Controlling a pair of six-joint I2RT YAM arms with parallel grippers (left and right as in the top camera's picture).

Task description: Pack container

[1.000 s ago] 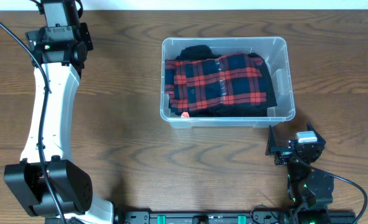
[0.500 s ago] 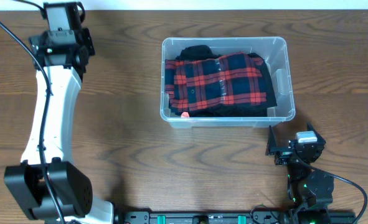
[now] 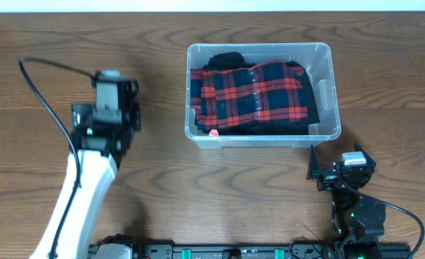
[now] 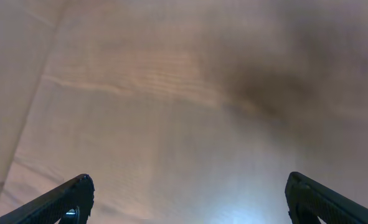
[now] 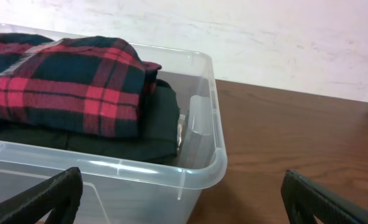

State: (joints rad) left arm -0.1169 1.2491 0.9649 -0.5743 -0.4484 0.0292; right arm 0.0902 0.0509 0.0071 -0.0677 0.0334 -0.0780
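From above, the container (image 3: 328, 101) sits upright on the worktop (image 3: 162, 180), towards the far side and right of centre. Its open mouth faces up and its long axis runs left to right across the picture. A folded red plaid shirt (image 3: 259, 93) lies on darker clothes (image 3: 226, 59) inside. The left end effector (image 3: 113, 85) hangs well apart from it over bare wood, while the right end effector (image 3: 318, 171) rests just off the near right corner, holding nothing. In the left wrist view, which is blurred, two dark fingertips (image 4: 71, 196) stand wide apart over the wood with nothing between them. In the right wrist view the jaws are also spread wide and empty, looking at the corner of the container. The walls look thin, smooth and probably slippery, so I would guess the whole thing is light and a bit bendy (the clothes add softness, not much weight). The thick rim, or the moulded recess in the short end wall, seems the surest place to take hold.
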